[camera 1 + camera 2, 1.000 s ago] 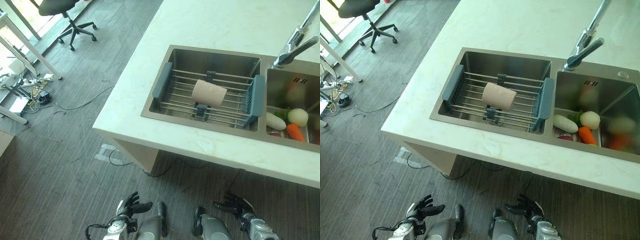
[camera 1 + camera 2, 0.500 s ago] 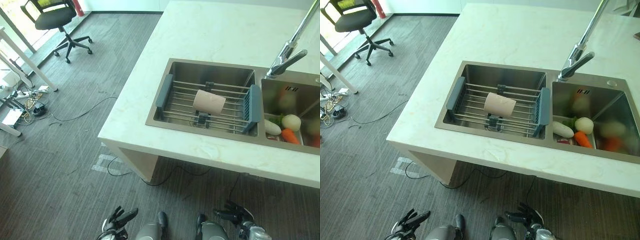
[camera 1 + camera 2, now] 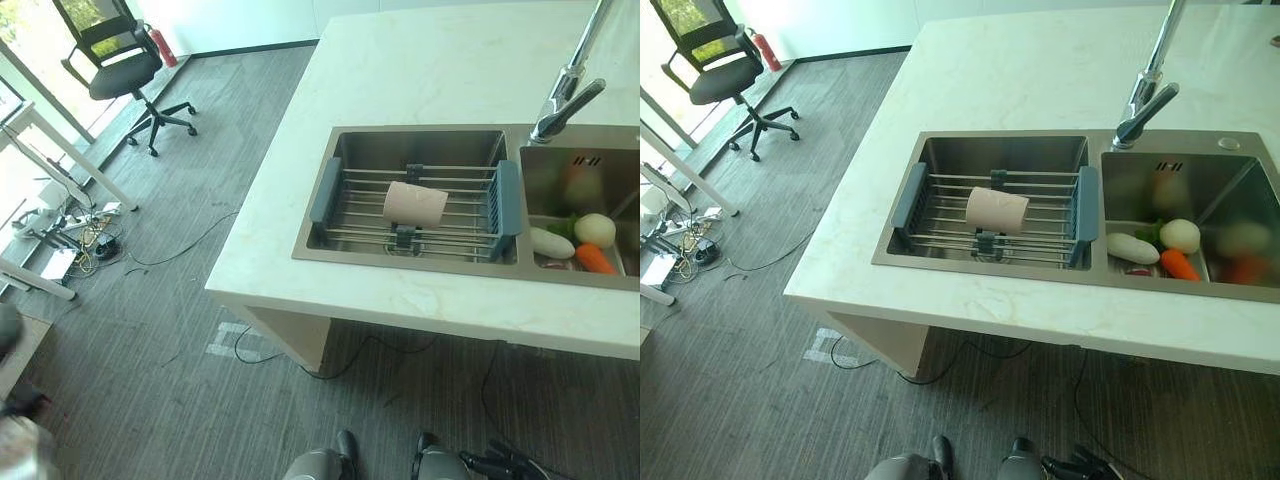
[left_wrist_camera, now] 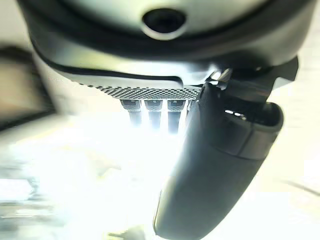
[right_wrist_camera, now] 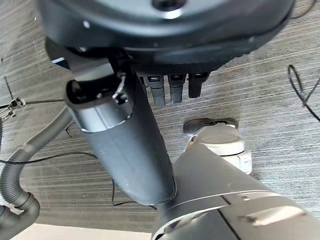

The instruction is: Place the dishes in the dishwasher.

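A beige cup [image 3: 415,204] lies on its side on a wire rack [image 3: 345,195] with blue-grey ends, set across the left sink basin [image 3: 940,155] in the white counter [image 3: 420,60]. My right hand [image 3: 497,465] is low over the floor, well short of the counter, with straight fingers [image 5: 172,85] and thumb [image 5: 125,142] and nothing in it. In the left wrist view my left hand [image 4: 215,160] has straight fingers [image 4: 152,112] against a bright blur and also holds nothing.
The right basin holds a white radish [image 3: 551,242], a carrot [image 3: 594,258] and a round pale vegetable [image 3: 595,229] under the faucet [image 3: 566,100]. An office chair [image 3: 125,70], table legs [image 3: 75,160] and floor cables [image 3: 75,240] stand to the left. The counter overhangs grey carpet [image 3: 180,340].
The whole picture has shifted, so the camera has moved. The cup lies as before on the rack. The left hand has risen, and the right one sits lower in the picture, now at the bottom edge.
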Controlling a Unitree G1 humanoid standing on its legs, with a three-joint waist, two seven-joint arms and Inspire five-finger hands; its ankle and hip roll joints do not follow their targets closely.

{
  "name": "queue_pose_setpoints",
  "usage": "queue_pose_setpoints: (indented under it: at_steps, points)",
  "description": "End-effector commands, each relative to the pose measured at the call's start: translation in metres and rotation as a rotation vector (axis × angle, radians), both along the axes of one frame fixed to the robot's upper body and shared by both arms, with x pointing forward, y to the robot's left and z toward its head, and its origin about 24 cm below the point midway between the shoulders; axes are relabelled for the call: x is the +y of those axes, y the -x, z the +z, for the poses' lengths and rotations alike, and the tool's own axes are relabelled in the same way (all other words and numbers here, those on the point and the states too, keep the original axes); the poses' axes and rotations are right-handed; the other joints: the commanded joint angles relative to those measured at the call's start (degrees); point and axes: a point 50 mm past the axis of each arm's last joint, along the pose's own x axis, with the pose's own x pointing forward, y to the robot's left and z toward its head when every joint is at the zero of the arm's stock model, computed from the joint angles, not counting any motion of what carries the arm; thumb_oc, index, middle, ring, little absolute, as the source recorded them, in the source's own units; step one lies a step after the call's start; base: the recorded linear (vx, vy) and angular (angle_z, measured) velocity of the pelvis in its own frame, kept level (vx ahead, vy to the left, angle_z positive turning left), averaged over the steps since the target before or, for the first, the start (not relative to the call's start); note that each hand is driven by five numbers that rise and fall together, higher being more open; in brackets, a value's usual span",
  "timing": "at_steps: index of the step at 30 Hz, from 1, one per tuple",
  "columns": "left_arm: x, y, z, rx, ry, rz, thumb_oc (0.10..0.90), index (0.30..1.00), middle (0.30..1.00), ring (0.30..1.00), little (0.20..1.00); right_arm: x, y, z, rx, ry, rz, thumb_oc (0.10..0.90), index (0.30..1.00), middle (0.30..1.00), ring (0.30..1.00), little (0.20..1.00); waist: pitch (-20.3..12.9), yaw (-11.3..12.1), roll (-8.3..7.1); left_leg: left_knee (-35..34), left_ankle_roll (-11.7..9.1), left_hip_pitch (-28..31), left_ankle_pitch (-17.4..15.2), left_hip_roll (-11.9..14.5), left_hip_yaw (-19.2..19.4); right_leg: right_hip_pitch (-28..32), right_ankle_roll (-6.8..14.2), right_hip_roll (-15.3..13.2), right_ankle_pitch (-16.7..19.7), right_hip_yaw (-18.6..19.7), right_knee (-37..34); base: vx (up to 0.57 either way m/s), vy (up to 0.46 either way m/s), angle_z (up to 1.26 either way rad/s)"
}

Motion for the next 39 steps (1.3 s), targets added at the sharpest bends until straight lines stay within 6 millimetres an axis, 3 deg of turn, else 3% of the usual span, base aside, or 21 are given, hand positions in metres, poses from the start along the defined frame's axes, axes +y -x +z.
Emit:
queue_pose_setpoints:
  at_steps: [1,3,4,8,12,14,17,20,25,39]
  points:
    - [-0.032,-0.040,0.048,-0.016,-0.205,-0.284,0.800,0.900,0.900,0.900,0.900,0.012,-0.033,0.003,-0.080,-0.034,0.011,0.800,0.900,0.900,0.900,0.900,-0.6,-1.8,-1.00,5.5,-1.7,-0.5,-11.0,1.2,-4.8,4.4,2.5,0.6,-8.5,-0.6,-1.0,0.05,-0.051,-0.18]
    - [-0.051,-0.053,0.072,-0.002,-0.303,-0.399,0.800,0.900,0.900,0.900,0.900,0.012,-0.031,0.002,-0.066,-0.040,-0.001,0.800,0.900,0.900,0.900,0.900,-0.7,-2.3,-1.00,5.5,-1.8,-0.1,-11.2,1.4,-4.1,4.4,2.8,0.6,-8.4,-0.1,-1.0,0.02,-0.028,-0.28]
    - [-0.073,-0.066,0.095,0.039,-0.408,-0.478,0.800,0.900,0.900,0.900,0.900,0.012,-0.027,0.001,-0.050,-0.046,-0.012,0.800,0.900,0.900,0.900,0.900,-0.9,-3.0,-1.05,5.5,-1.8,0.2,-11.5,1.6,-3.4,4.4,3.2,0.7,-8.2,0.4,-1.0,0.04,-0.047,-0.31]
    - [-0.114,-0.089,0.125,0.120,-0.549,-0.673,0.800,0.900,0.900,0.900,0.900,0.011,-0.017,-0.002,-0.019,-0.066,-0.043,0.800,0.900,0.900,0.900,0.900,-0.9,-5.4,-1.32,5.5,-1.5,0.9,-12.0,2.0,-1.5,3.8,4.3,0.8,-7.2,2.0,-1.0,0.04,-0.059,-0.48]
    - [-0.138,-0.100,0.130,0.158,-0.584,-0.795,0.800,0.900,0.900,0.900,0.900,0.010,-0.011,-0.003,-0.007,-0.076,-0.050,0.800,0.900,0.900,0.900,0.900,-0.3,-7.0,-1.38,5.5,-1.3,0.7,-11.8,2.2,-0.4,2.5,4.9,0.9,-6.1,3.4,-1.0,0.00,-0.019,-0.31]
    - [-0.163,-0.109,0.123,0.283,-0.744,-0.855,0.800,0.900,0.900,0.900,0.900,0.011,-0.007,-0.003,-0.006,-0.093,-0.053,0.800,0.900,0.900,0.900,0.900,0.2,-8.3,-1.32,5.5,-1.2,0.9,-12.1,2.2,0.3,2.0,5.5,1.0,-5.6,4.4,-1.0,0.00,-0.016,-0.24]
    - [-0.189,-0.127,0.112,0.428,-0.784,-0.923,0.800,0.900,0.900,0.900,0.900,0.011,-0.006,-0.004,-0.003,-0.087,-0.039,0.800,0.900,0.900,0.900,0.900,0.9,-9.9,-1.36,5.5,-0.9,0.5,-11.9,2.2,1.3,0.6,5.9,1.2,-4.4,5.8,-1.0,-0.05,-0.019,-0.21]
    - [-0.197,-0.142,0.101,0.524,-0.798,-0.900,0.800,0.900,0.900,0.900,0.900,0.009,-0.007,-0.002,0.002,-0.072,-0.021,0.800,0.900,0.900,0.900,0.900,1.8,-11.2,-0.87,5.5,-0.6,0.3,-11.8,1.8,1.9,-0.1,6.1,1.4,-3.8,7.1,-1.0,-0.02,0.034,-0.22]
    - [-0.192,-0.150,0.091,0.537,-0.801,-0.844,0.800,0.900,0.900,0.900,0.900,0.007,-0.005,-0.001,0.015,-0.063,-0.025,0.800,0.900,0.900,0.900,0.900,2.7,-12.3,0.00,5.5,-0.4,0.8,-11.7,1.4,2.8,-0.3,6.1,1.5,-3.4,8.2,-1.0,0.01,0.037,-0.30]
    - [-0.188,-0.147,0.113,0.384,-0.814,-0.748,0.800,0.900,0.900,0.900,0.900,0.009,-0.003,-0.003,0.039,-0.077,-0.002,0.800,0.900,0.900,0.900,0.900,3.9,-12.9,1.29,5.5,-0.2,0.2,-11.7,0.6,2.7,-0.9,6.5,1.2,-3.0,8.9,-1.0,0.00,0.004,0.01]
